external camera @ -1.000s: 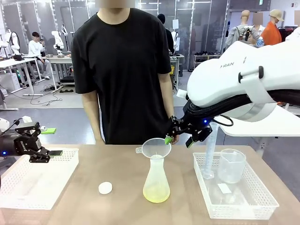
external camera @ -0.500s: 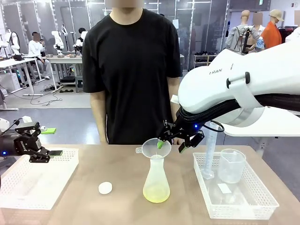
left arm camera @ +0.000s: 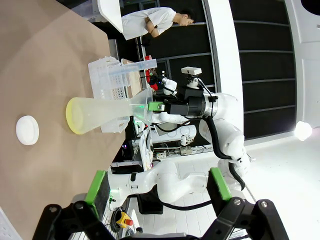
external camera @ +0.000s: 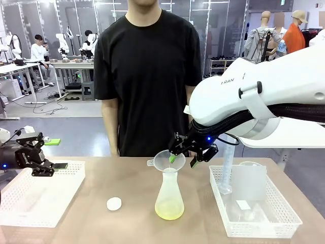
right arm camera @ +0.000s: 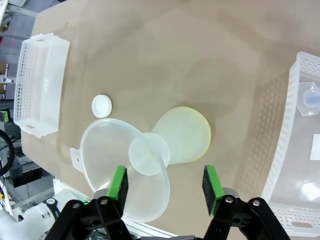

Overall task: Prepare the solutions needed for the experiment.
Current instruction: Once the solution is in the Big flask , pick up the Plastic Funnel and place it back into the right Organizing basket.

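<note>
Right gripper (external camera: 183, 160), jaws apart, straddles the funnel (external camera: 161, 161) rim atop the flask (external camera: 169, 193); next it likely clamps, lifting clear of the solutions (external camera: 169, 210).

Dark capitals "RAN" stand on the white casing of the right arm (external camera: 264, 94) in the front view, part of a longer word whose other letters cannot be read; small pale lettering marks the black body of the left end effector (external camera: 56, 153), too small to make out; a white slip (external camera: 243, 204) lies in the basket (external camera: 264, 229) on the surface (external camera: 127, 229), with no legible print on it; the wrist views offer no readable text.
</note>
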Tool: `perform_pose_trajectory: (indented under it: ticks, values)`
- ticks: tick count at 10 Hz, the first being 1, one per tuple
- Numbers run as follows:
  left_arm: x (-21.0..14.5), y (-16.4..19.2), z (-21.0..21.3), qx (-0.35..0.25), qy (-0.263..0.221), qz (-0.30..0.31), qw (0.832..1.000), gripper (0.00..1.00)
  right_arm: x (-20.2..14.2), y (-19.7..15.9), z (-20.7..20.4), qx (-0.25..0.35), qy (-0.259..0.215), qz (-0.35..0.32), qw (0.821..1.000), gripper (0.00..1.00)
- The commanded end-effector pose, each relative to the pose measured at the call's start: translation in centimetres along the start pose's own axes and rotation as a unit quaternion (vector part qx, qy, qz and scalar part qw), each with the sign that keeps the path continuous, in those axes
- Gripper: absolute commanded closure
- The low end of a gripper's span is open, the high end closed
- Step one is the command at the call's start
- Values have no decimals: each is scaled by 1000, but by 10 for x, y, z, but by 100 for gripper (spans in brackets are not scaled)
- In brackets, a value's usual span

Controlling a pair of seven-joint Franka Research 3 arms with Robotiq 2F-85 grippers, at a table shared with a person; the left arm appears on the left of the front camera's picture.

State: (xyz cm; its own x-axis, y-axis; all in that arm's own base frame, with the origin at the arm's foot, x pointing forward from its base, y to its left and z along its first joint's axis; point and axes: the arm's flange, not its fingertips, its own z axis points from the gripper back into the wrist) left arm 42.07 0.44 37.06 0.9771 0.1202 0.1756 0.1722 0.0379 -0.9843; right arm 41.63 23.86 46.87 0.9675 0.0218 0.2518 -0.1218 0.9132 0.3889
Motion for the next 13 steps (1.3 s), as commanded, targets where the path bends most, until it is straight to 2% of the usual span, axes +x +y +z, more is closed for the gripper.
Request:
perform_pose_trajectory:
  ticks: [1,2,5,7,13]
  values:
    - [0,-1,0,-1,0,-3,1000,0,4,9,1,-4,-6,-25,1000,49]
    - [0,-1,0,-1,0,-3,1000,0,3,10,2,-5,-3,-26,1000,55]
    - [0,-1,0,-1,0,-3,1000,0,4,9,1,-5,10,-41,999,86]
    - [0,-1,0,-1,0,-3,1000,0,4,8,-1,-9,14,-46,999,100]
    - [0,-1,0,-1,0,-3,1000,0,0,2,0,0,12,-29,999,100]
